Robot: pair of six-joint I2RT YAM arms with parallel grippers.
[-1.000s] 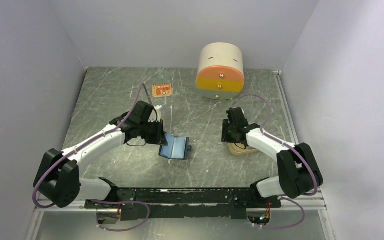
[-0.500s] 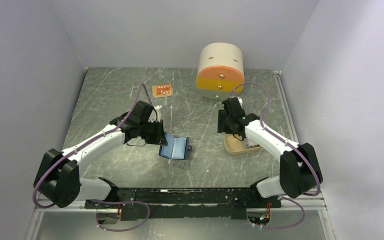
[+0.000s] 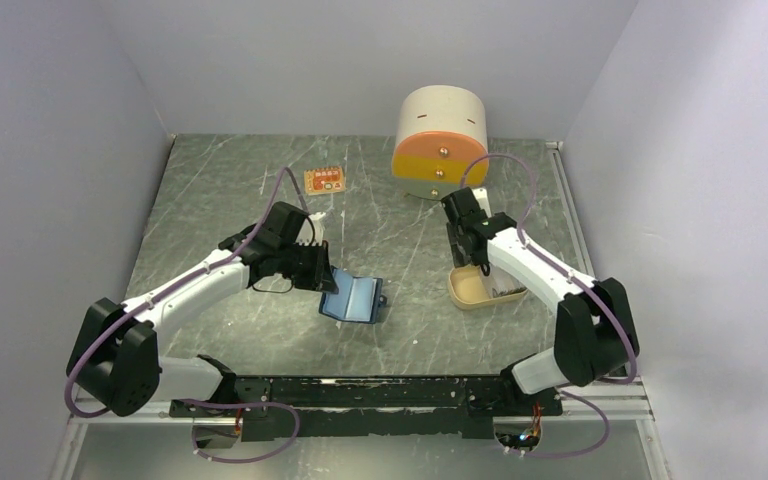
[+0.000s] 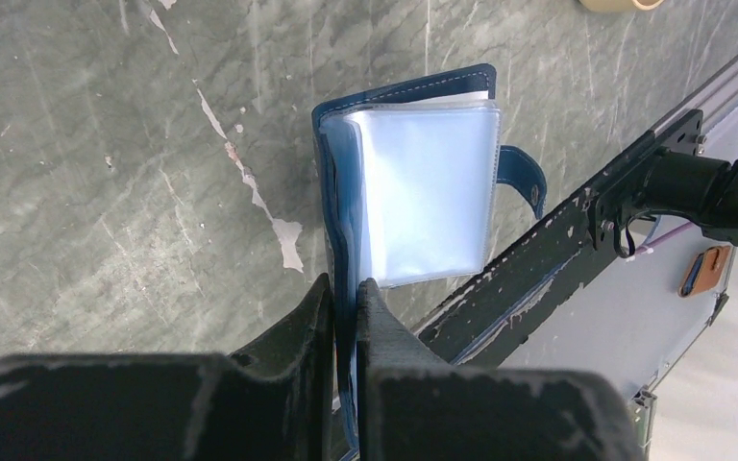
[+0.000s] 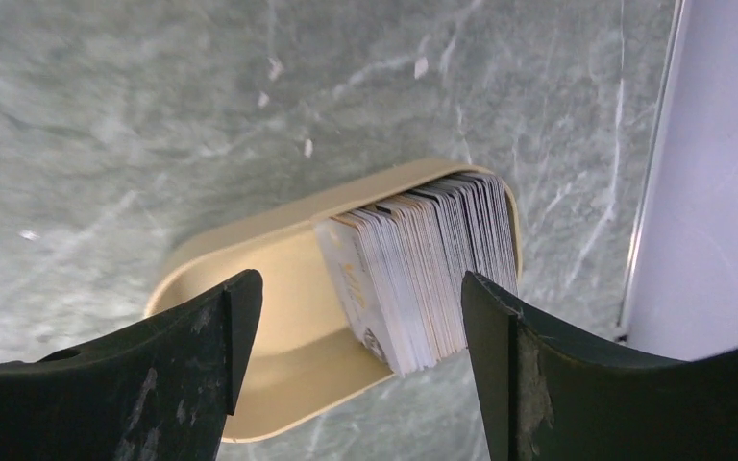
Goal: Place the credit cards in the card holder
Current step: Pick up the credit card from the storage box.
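Credit cards (image 5: 423, 269), likely stiff and slick, stand packed in a beige tray (image 5: 269, 288) mid-frame; best pinched by a top edge. Right gripper (image 5: 357, 298) gapes empty above; left gripper (image 4: 346, 298) clamps the card holder (image 4: 423, 192).

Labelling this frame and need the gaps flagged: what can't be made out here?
- Count of the cards: right wrist view, packed edge-on in the tray, too fine to count.
- Sleeves of the holder: left wrist view, cloudy plastic, so any card inside is unclear.
- Holder's near edge: left wrist view, hidden by the left gripper clamped on it.
- Print on the tag: top view, too small.
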